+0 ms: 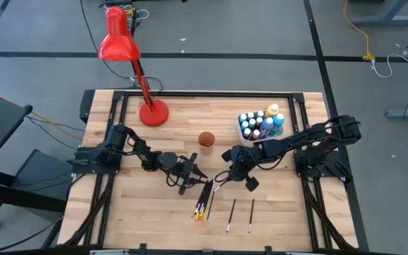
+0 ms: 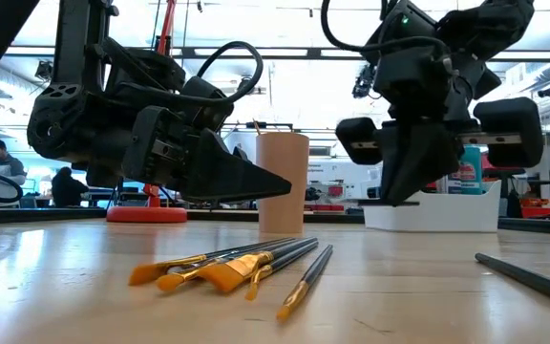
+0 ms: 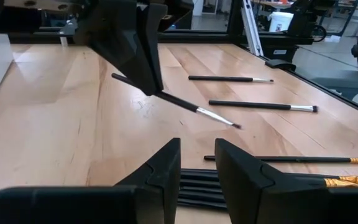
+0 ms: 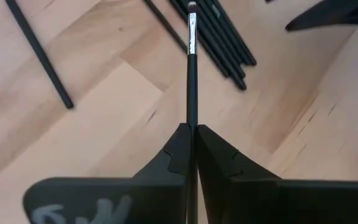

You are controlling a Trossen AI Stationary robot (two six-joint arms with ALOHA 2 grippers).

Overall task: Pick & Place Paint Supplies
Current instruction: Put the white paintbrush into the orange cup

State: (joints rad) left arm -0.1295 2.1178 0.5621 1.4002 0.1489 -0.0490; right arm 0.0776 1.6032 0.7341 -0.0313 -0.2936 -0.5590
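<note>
- We see a pale, planked wooden table (image 1: 154, 205) carrying a bundle of slim dark-handled brushes (image 2: 246, 266) and two separate brushes (image 1: 241, 215).
- The right gripper (image 4: 192, 134) hangs low at mid-table, fingers clamped on one thin silver-ferruled paintbrush (image 4: 192, 74).
- The left gripper (image 3: 197, 158) hovers above the bundle, fingers partly apart, holding nothing.

Robotics lab: framed wooden table (image 1: 154, 212), floor cables (image 1: 360, 32), background workbenches.
</note>
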